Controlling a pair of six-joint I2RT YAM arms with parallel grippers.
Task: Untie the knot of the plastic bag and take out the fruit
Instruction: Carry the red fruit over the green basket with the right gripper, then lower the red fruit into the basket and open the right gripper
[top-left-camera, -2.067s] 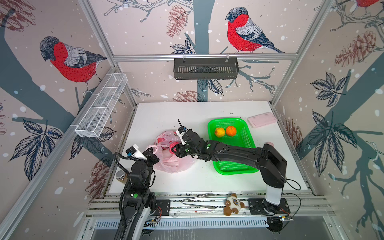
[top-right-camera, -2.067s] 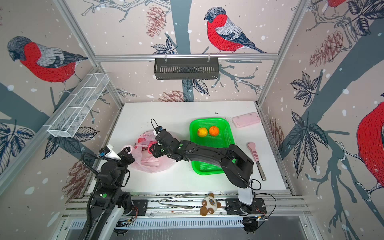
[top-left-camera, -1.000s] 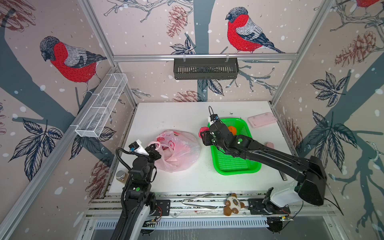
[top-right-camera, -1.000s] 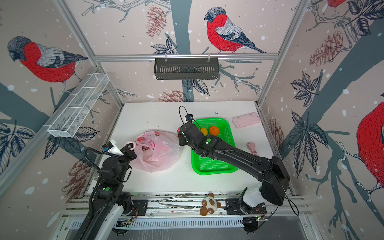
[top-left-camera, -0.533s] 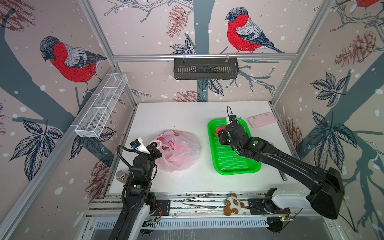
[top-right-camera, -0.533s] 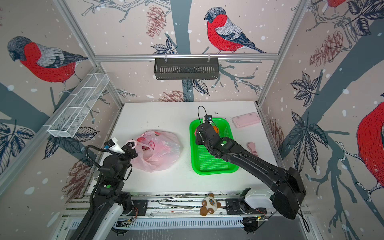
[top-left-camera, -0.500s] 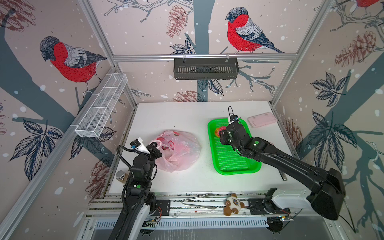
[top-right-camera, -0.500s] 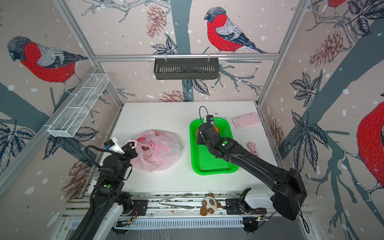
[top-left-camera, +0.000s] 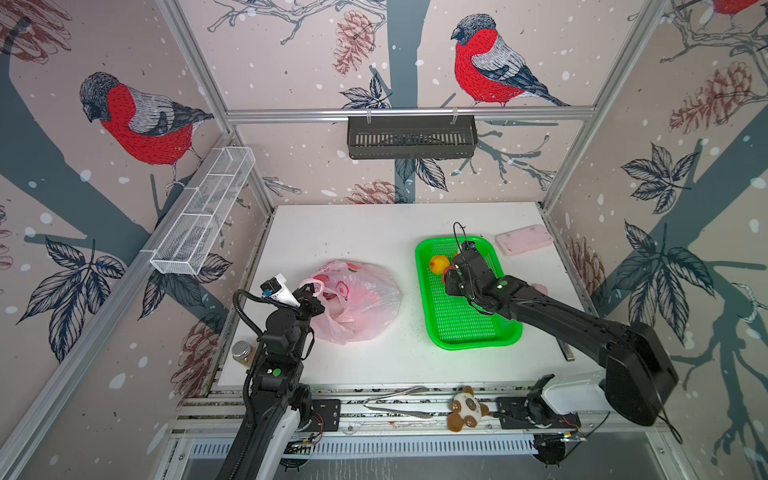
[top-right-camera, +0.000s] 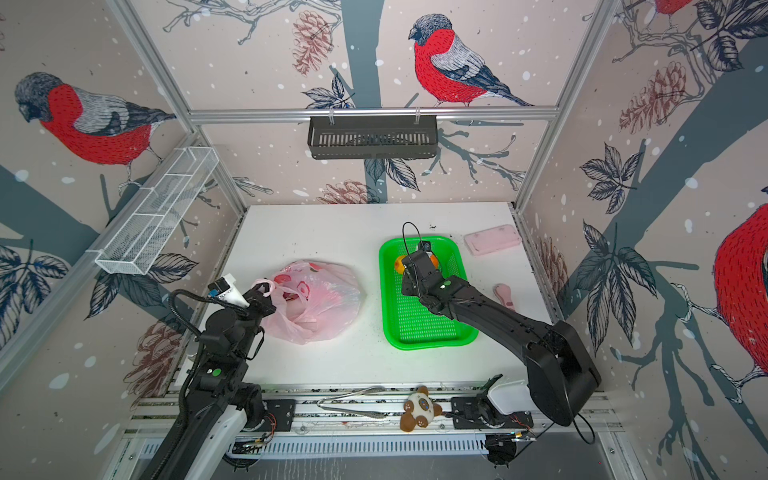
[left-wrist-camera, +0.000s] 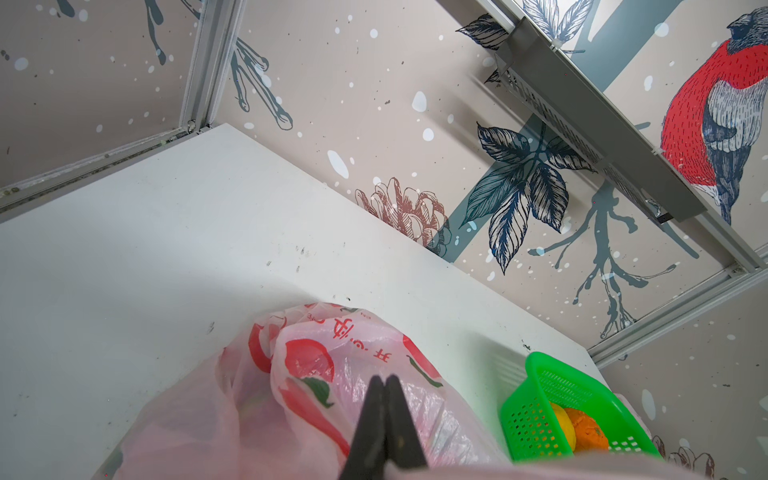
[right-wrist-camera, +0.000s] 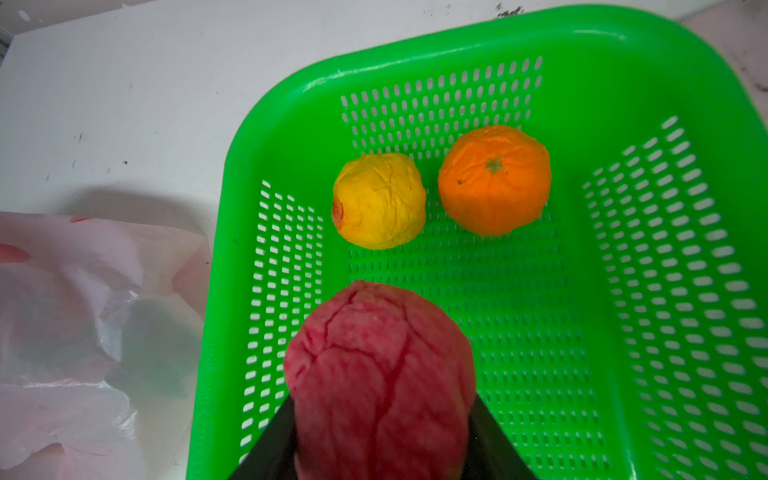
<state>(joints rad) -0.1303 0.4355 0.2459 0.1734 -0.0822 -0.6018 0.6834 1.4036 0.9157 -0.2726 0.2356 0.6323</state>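
Step in hand: fruit removal, drop-off phase. My right gripper (right-wrist-camera: 382, 419) is pinching the red fruit (right-wrist-camera: 380, 365), jaws part spread around it, hanging over the far-left part of the green tray (right-wrist-camera: 457, 37). The tray sits on the right half of the worktop (top-left-camera: 353, 232). A yellow fruit (right-wrist-camera: 380, 201) and an orange (right-wrist-camera: 494, 180) lie side by side at the tray's far end, just apart from each other.

My left gripper (left-wrist-camera: 385, 380) is pressed together on thin plastic of the bag (top-left-camera: 361, 299), by a handle loop (top-left-camera: 314, 284), holding the mouth up. The bag lies slumped left of the centre of the worktop. No tied knot visible, so I judge untying done.

Next move: lower the red fruit to the tray floor short of the two citrus, spread the jaws, lift clear. It's round, so it may roll. Then go back to the bag; dark shapes show through the plastic, so there's likely more inside, though I can't tell what.
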